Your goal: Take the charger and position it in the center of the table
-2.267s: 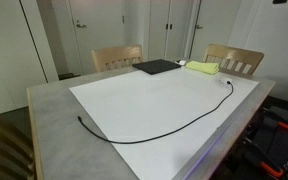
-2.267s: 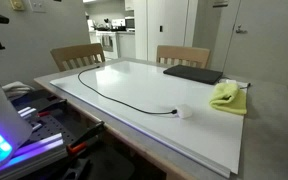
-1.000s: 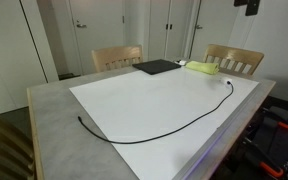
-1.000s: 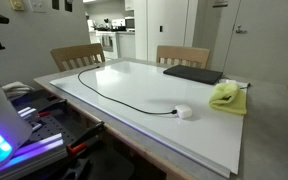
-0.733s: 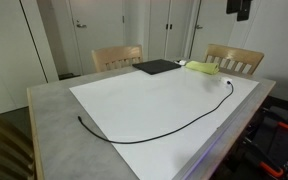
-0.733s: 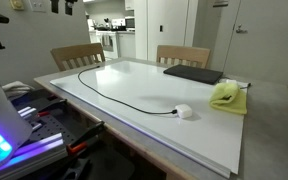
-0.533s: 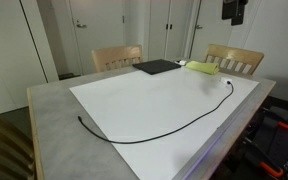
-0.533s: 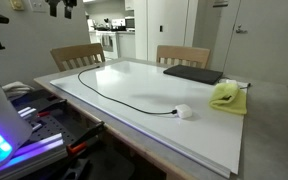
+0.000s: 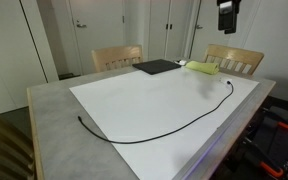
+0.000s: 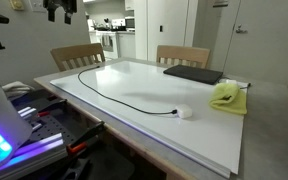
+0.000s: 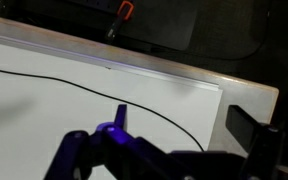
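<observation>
The charger (image 9: 164, 133) is a thin black cable lying in a long curve across the white sheet of the grey table (image 9: 49, 110). It also shows in an exterior view (image 10: 124, 98), one end at a small white plug. My gripper (image 9: 227, 16) hangs high above the table's side, far above the cable, and also shows in an exterior view (image 10: 61, 9). In the wrist view the charger (image 11: 74, 83) runs across the sheet below my gripper (image 11: 184, 128), whose fingers stand wide apart and empty.
A flat black pad (image 9: 156, 67) and a yellow-green cloth (image 9: 203, 68) lie at the table's far end. Wooden chairs (image 9: 117, 56) stand behind the table. Cluttered equipment (image 10: 44, 125) sits beside the table's edge.
My gripper has come down into view from the top of both exterior views and shifted sideways. The charger has not moved.
</observation>
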You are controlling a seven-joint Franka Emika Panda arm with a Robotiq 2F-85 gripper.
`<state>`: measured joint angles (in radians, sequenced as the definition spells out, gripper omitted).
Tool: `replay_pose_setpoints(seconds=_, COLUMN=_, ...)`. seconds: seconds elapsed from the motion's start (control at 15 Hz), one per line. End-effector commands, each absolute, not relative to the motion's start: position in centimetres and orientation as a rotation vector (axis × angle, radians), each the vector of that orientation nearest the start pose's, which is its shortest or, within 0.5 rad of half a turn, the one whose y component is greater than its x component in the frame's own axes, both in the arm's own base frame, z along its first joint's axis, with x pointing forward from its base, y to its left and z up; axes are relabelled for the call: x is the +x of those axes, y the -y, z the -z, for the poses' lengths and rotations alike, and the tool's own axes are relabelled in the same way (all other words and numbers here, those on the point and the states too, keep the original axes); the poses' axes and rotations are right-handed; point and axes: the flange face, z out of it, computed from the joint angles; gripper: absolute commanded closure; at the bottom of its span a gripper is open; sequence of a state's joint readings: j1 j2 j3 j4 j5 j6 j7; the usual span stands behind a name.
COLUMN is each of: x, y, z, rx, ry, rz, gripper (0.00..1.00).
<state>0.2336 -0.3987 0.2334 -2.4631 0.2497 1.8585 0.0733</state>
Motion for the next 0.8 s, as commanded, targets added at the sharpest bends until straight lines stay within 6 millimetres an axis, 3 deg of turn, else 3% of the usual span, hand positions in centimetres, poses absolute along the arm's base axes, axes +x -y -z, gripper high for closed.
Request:
replay_pose_setpoints(seconds=0.0, x=34.7, y=-20.1, z=-42.2, rx=-3.025, ry=0.412, rz=-0.394, gripper=0.0)
replay_pose_setpoints(seconds=0.4, x=36.3, y=-23.5, z=-40.2, rx=-3.032, ry=0.556, rz=-0.467, gripper=0.0)
replay_pose_setpoints(seconds=0.73, x=39.0, y=-27.1, z=-37.9, rx=-3.067, ry=0.722, rz=-0.518, gripper=0.0)
